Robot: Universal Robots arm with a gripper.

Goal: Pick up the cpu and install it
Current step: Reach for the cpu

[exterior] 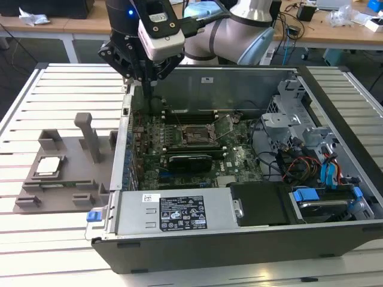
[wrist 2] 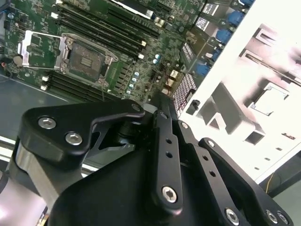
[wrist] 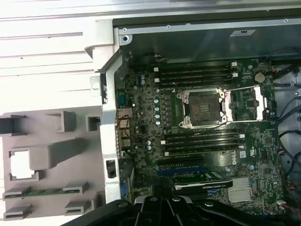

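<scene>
In the exterior view, my gripper hangs over the far corner of the open computer case, on the exterior view's left. Its tips dip just inside the case wall, above the green motherboard. My jaws look pressed together with nothing between them.

The cpu lies flat, silver top up, in a recess of the grey tray on the slatted table. It is outside the case and well apart from me. It is square, so no side runs longer, and its edges line up with the tray's edges.

The socket sits bare in the middle of the board, with its metal frame flipped up. A black-and-white sticker covers the near metal box, and its print is too small for me to make out.

In the second wrist view, the black links of my gripper meet at closed, empty tips. Beyond them lies the socket with its frame swung open. The tray is pale with glare.

In the first wrist view, my gripper sits over the board's edge. The cpu shows as a bright white square in the tray, outside the case wall. The socket lies between rows of memory slots.
</scene>
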